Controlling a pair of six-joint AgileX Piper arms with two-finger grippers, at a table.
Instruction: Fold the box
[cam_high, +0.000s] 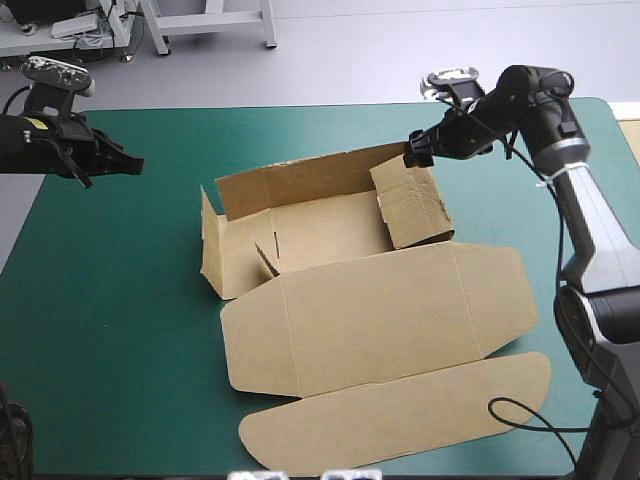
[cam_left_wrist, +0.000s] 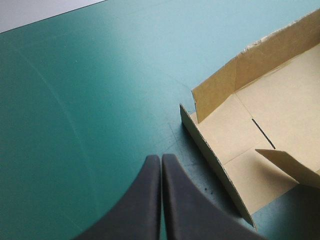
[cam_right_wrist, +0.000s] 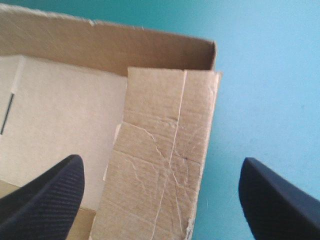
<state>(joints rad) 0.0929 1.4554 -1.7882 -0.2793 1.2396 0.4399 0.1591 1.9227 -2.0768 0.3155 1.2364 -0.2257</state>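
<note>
Hovering over 3 o'clock flap (cam_high: 412, 205) of box (cam_high: 350, 300), right gripper (cam_high: 412, 154) gaped empty; left gripper (cam_left_wrist: 161, 161) closed, empty. Flap needed pressing squarely inward.

No writing, label or number can be read on the box (cam_high: 370, 300).

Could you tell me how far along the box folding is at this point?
Done: the box has far and left walls raised. In hand: the right gripper, open, hangs over the right flap, which leans inward. Left: tucking that flap; the lid lies flat; the left gripper, shut, is off the box.
</note>
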